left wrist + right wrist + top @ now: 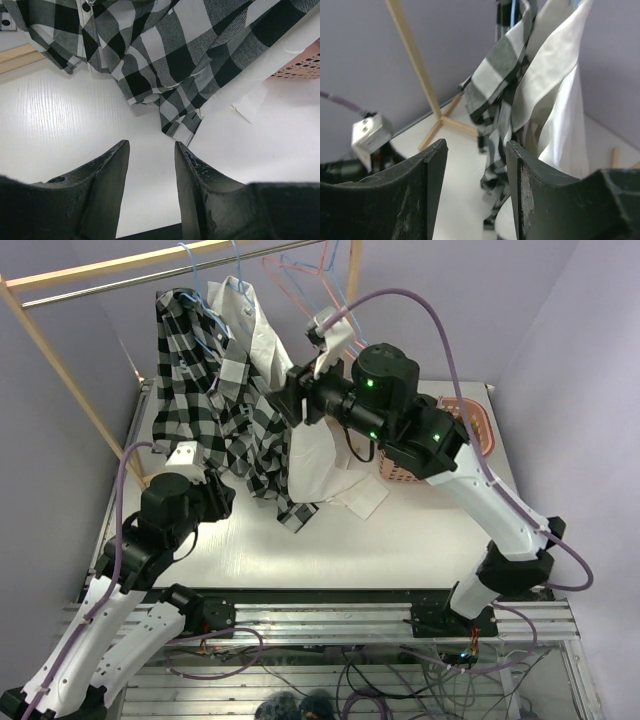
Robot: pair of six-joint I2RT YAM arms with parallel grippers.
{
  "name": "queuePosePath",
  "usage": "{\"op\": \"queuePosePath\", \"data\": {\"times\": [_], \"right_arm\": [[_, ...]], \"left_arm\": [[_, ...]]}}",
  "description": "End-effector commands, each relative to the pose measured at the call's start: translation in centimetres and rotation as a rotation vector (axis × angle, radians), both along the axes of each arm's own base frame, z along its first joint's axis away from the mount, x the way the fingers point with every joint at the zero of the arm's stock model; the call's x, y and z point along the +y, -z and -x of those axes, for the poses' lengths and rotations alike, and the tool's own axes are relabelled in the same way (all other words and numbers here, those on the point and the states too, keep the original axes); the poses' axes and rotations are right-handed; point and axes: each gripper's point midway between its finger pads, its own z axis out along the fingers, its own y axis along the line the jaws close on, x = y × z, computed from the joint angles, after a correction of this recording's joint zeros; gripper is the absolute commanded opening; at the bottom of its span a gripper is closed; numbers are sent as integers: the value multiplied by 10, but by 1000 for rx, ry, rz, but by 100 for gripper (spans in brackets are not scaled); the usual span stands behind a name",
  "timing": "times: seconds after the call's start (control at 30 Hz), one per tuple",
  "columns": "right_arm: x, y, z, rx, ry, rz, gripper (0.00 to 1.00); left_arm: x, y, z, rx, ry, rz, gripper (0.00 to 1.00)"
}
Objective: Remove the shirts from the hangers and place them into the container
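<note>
The black-and-white checked shirt [200, 370] and the white shirt [312, 455] hang side by side from light blue hangers [193, 270] on the rail, their tails reaching the table. My right gripper [283, 400] is open, raised level with the shirts, right up against the fold between them and holding nothing. In the right wrist view the checked shirt [500, 70] and the white shirt [560, 90] hang just beyond its fingers [520, 190]. My left gripper [152, 150] is open and empty well above the table, short of the checked hem [165, 55]. The pink container [470, 425] sits behind my right arm.
Empty pink hangers [300, 275] hang on the wooden rail [110, 270]. The rack's slanted leg [415, 55] and foot stand at the table's far left. The white table [400, 540] lies bare in front of the shirts. The container's slotted wall [305, 65] shows past the white shirt.
</note>
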Motion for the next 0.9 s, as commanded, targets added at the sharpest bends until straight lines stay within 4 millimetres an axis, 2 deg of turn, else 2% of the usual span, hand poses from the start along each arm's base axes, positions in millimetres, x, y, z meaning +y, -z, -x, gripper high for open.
{"op": "queuePosePath", "data": {"times": [0.0, 0.17, 0.33, 0.63, 0.7, 0.73, 0.8, 0.83, 0.87], "right_arm": [[6, -18, -26, -131, 76, 35, 51], [32, 8, -43, -127, 68, 88, 52], [46, 31, -58, -136, 88, 116, 52], [60, 50, -82, -154, 149, 162, 50], [59, 50, -85, -164, 165, 153, 43], [58, 51, -86, -168, 175, 148, 36], [55, 49, -87, -174, 191, 132, 10], [54, 49, -88, -178, 198, 125, 2], [52, 46, -87, -184, 203, 113, 0]], "left_arm": [[0, -4, -1, -9, -9, 1, 53], [0, -5, 0, -12, -12, 3, 53], [-1, -4, 0, -8, -9, -1, 53], [-1, -5, 1, -10, -10, -1, 53], [-1, -4, 1, -10, -10, -2, 53], [-1, -4, 1, -8, -10, -2, 53], [-1, -3, 1, -5, -10, -4, 53], [-1, -3, 1, -5, -10, -5, 53], [-2, -3, 1, -4, -9, -4, 53]]}}
